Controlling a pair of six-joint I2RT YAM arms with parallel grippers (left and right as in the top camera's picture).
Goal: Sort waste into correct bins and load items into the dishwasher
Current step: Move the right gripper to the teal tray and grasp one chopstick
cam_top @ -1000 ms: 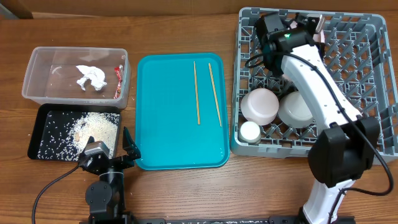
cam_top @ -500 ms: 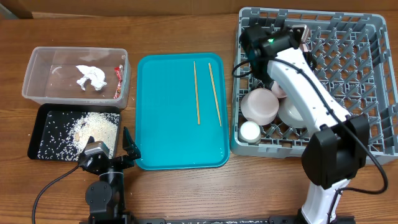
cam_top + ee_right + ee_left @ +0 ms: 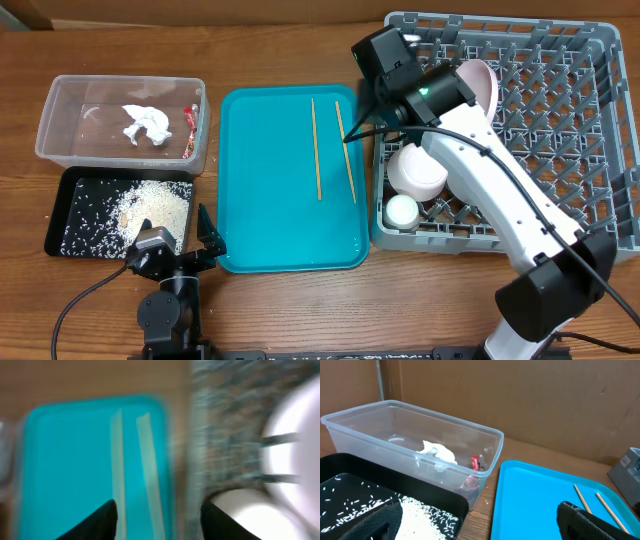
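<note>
Hovering where teal tray (image 3: pixel 270 200) meets dish rack (image 3: pixel 600 100), the right hand (image 3: pixel 159 510) hangs wide-spread near the chopsticks (image 3: pixel 316 150).

The brown wooden table (image 3: pixel 290 310) shows clear grain under a low sheen. The clear rectangular plastic tub (image 3: pixel 45 140) is glossy and see-through. The crumpled white paper napkin (image 3: pixel 145 123) looks soft and matt, and the small red printed wrapper (image 3: pixel 189 120) has a slight shine. The shallow black rectangular tray (image 3: pixel 60 215) looks like smooth plastic, and the whitish rice grains (image 3: pixel 155 208) are dull. The large teal plastic serving tray (image 3: pixel 270 200) is smooth and softly glossy. The two thin light wooden chopsticks (image 3: pixel 316 150) are matt. The square grey plastic dish rack (image 3: pixel 590 130) is matt, and the round white bowl (image 3: pixel 420 170) is smooth.
</note>
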